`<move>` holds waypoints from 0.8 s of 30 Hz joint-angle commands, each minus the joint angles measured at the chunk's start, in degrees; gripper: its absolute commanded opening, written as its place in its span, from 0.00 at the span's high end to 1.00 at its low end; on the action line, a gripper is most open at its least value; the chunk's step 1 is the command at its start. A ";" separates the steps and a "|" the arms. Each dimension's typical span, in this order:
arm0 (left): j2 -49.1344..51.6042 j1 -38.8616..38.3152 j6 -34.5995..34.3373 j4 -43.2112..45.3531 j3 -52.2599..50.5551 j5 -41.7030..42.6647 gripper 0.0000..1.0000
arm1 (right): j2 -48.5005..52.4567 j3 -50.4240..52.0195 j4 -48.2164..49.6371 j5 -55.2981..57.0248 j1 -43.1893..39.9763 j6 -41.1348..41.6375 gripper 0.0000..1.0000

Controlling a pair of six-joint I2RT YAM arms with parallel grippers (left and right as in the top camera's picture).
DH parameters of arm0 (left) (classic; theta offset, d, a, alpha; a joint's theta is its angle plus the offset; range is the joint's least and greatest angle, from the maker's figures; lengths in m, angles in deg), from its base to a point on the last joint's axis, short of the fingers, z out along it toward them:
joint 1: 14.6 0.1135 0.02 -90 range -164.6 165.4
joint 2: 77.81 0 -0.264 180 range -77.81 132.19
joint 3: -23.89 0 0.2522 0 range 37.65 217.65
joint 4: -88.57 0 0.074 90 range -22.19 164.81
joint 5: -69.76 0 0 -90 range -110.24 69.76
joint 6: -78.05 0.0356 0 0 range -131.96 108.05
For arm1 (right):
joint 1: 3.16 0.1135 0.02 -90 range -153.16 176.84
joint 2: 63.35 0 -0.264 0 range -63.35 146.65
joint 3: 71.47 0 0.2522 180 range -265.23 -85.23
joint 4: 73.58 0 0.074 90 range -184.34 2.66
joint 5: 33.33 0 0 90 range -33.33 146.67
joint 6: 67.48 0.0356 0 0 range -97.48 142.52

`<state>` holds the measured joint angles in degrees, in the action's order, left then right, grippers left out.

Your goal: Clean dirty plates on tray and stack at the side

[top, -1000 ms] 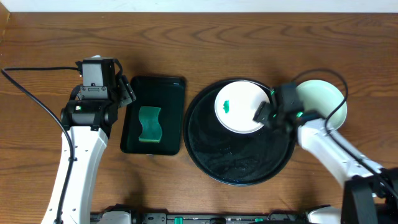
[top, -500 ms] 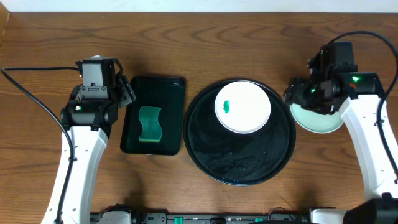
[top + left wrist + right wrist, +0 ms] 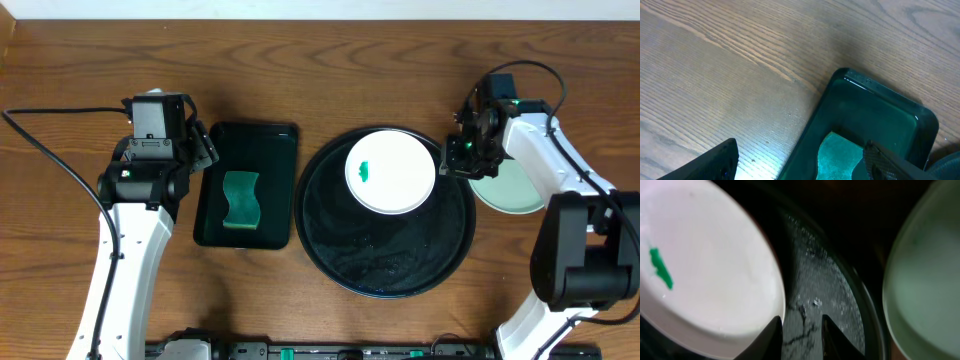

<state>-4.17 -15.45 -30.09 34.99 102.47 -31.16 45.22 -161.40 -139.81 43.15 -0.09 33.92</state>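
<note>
The white plate [image 3: 391, 173] lay flat, face up, in the 12 o'clock part of the black tray [image 3: 390, 272]. Being round, it had no long axis. Its green smear [image 3: 366, 169] ran 12-to-6. A mint plate [image 3: 517, 188] sat on the wooden table [image 3: 300, 60] at the tray's 3 o'clock. The right gripper [image 3: 802, 332] stood narrowly apart beside the white plate's rim, pinching nothing. The left gripper [image 3: 205, 143] was spread wide.

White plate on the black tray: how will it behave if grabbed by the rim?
Likely rigid: the white plate has a crisp round rim. Probably slippery: it looks glossy, and the tray under it shows wet-looking speckles. Shallow and flat, so unlikely to roll or tip.
</note>
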 commanded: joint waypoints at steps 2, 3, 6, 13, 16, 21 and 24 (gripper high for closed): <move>0.09 0.17 0.11 0.02 0.87 -1.16 0.20 | 1.49 -0.26 3.23 -0.24 0.59 -0.79 0.80; 0.09 0.17 0.11 0.02 0.90 -1.16 0.20 | 1.49 -0.20 4.35 -0.24 0.81 -0.85 0.80; 0.09 0.17 0.11 0.02 0.87 -1.16 0.20 | 1.49 -0.17 4.94 -0.24 1.92 -2.54 0.80; 0.09 0.17 0.11 0.02 0.87 -1.16 0.20 | 1.49 -0.15 5.51 0.37 3.15 -3.82 0.75; 0.09 0.17 0.13 0.02 0.87 -1.16 0.20 | 1.49 0.11 5.55 2.75 3.21 -3.78 0.78; 0.09 0.17 0.11 0.02 0.90 -1.16 0.20 | 1.84 0.20 5.73 4.44 3.76 -3.76 0.81; 0.09 0.17 0.11 0.02 0.87 -1.16 0.20 | 2.16 0.20 5.68 4.17 3.85 -3.76 0.81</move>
<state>-4.17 -15.45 -30.09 34.99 102.47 -31.18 46.45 -161.40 -134.19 46.25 3.08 30.99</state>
